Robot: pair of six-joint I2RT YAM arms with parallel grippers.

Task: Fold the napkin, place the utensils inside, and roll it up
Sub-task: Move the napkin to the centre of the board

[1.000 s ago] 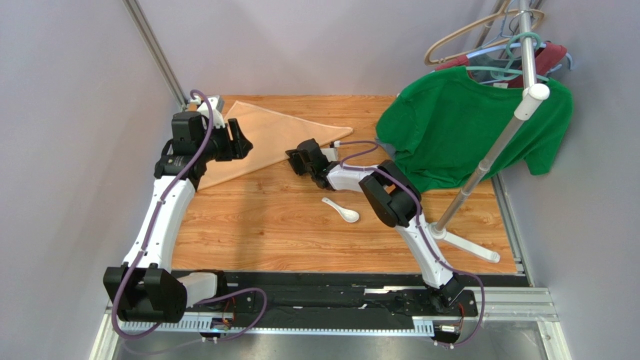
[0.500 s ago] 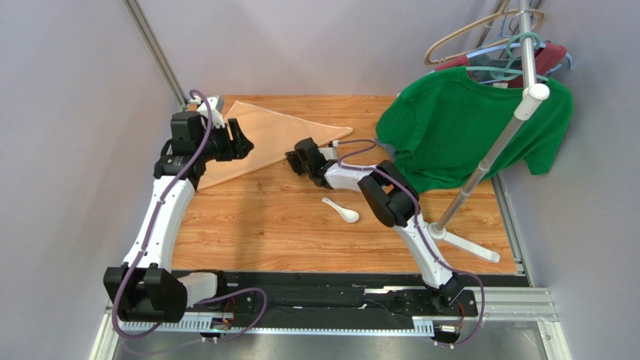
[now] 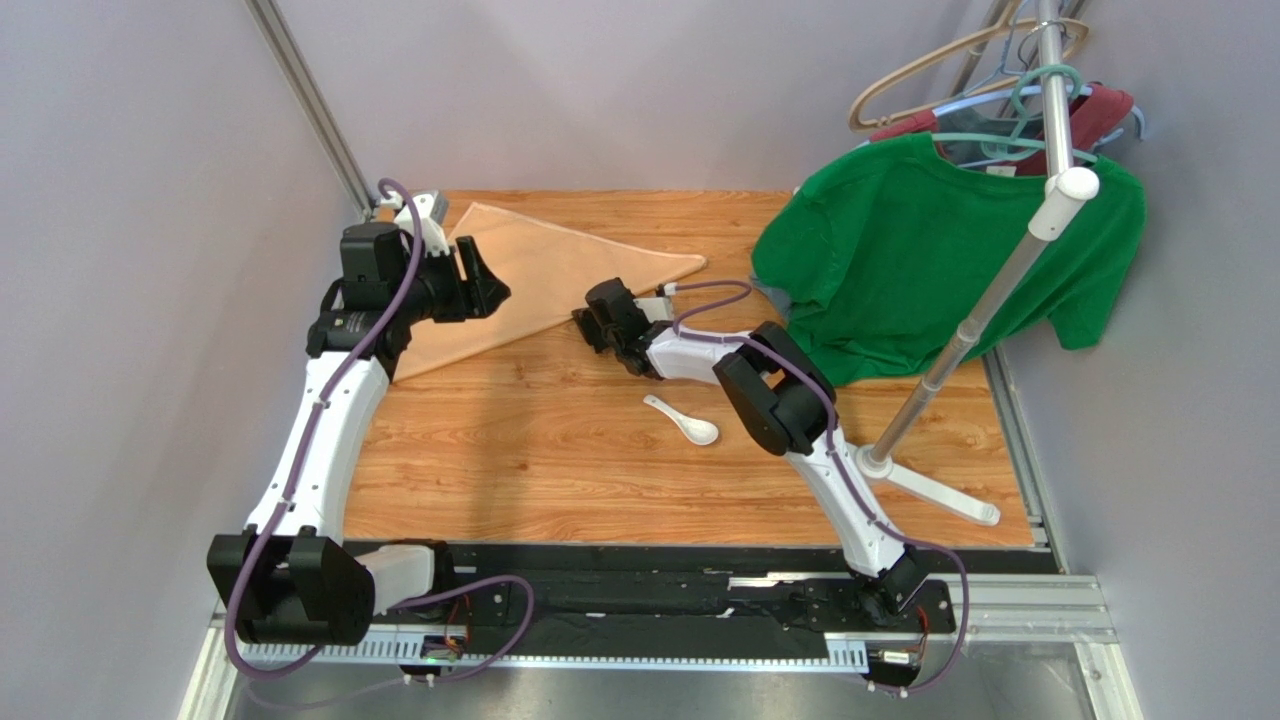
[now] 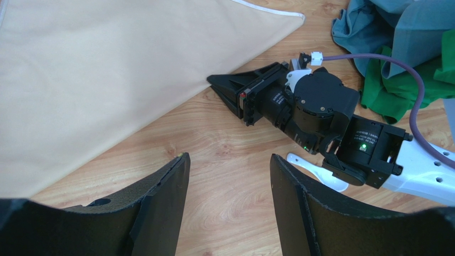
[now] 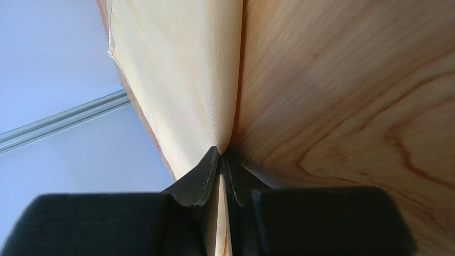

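Observation:
The peach-tan napkin lies folded in a triangle at the back left of the wooden table; it also shows in the left wrist view and the right wrist view. My right gripper lies low on the table at the napkin's long edge, shut on that folded edge; its tip shows in the left wrist view. My left gripper hovers over the napkin's left part, open and empty. The white spoon lies on bare wood beside the right arm, partly hidden by it in the left wrist view.
A green T-shirt hangs from a white rack at the right, with hangers above. The rack's legs rest on the table's right front. Grey walls close in on both sides.
My right gripper has closed on the napkin's edge. The left arm and the spoon have not visibly moved.

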